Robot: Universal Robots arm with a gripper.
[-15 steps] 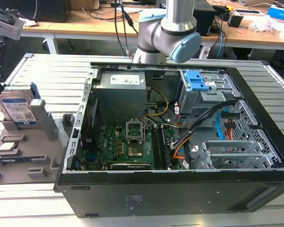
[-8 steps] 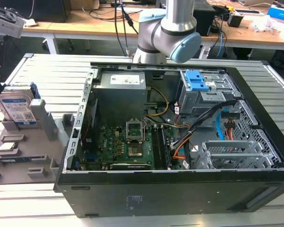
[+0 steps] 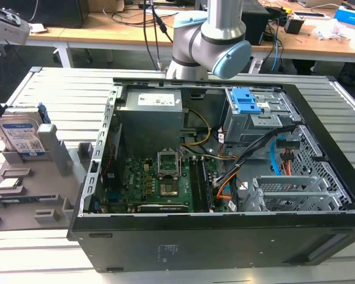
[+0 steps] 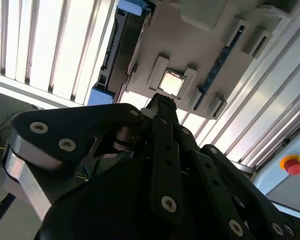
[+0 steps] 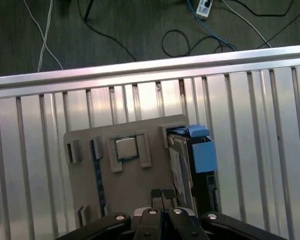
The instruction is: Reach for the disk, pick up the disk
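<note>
The disk (image 3: 21,133) stands upright on edge in a grey holder (image 3: 54,183) at the exterior view's left, outside the computer case. It is silver-grey with a white-and-blue label and a blue rail. In the first wrist view the disk (image 5: 179,167) is seen edge-on, with the blue rail (image 5: 202,152) beside it. My gripper (image 5: 162,194) hovers above the holder plate close beside the disk, apart from it, its two black fingertips pressed together with nothing between them. The second wrist view has the gripper (image 4: 160,102) in front of the plate and the disk (image 4: 121,47) beyond it.
An open black computer case (image 3: 319,136) fills the middle of the slatted metal table (image 3: 65,89), with a big grey power-supply box (image 3: 151,118) inside. A square processor chip (image 5: 126,148) sits in the holder. Cables lie on the floor (image 5: 190,40) past the table edge. A red button (image 4: 293,165) shows.
</note>
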